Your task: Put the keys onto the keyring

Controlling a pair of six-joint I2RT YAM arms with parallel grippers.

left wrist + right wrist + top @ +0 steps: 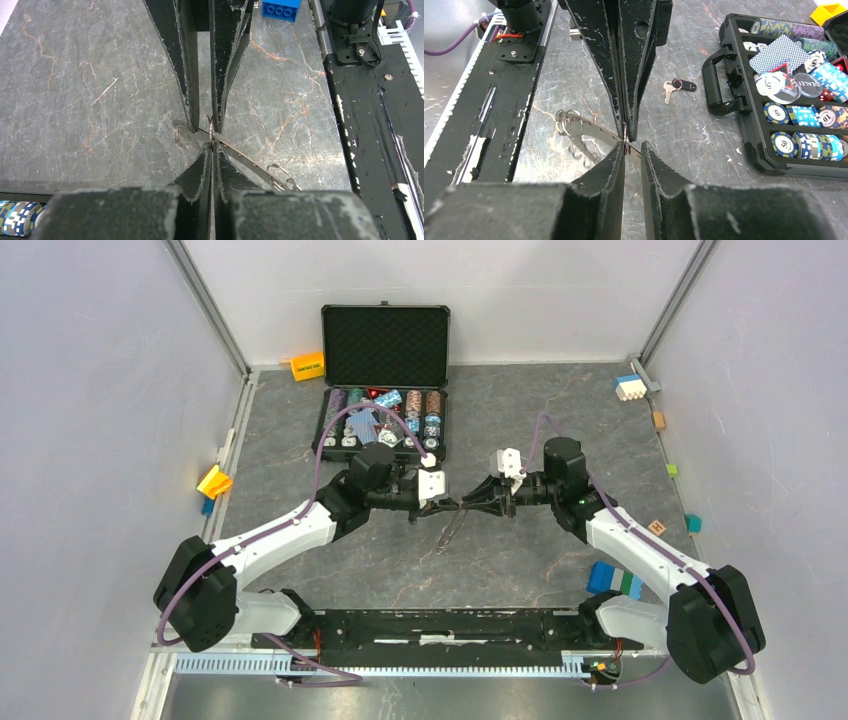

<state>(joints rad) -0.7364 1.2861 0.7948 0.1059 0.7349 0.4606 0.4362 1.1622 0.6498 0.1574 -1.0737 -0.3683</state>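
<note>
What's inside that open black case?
The black case holds rows of poker chips, a blue-backed card deck and a dealer button. Anything beneath them is covered.

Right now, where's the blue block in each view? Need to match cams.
Top external: blue block at lower right, by the right end of the black base rail.
Left wrist: block at the top edge, right of centre, cut off by the frame.
Right wrist: not in view.
Shared landmark: the rail, along the right side in left wrist, along the left in right wrist.
</note>
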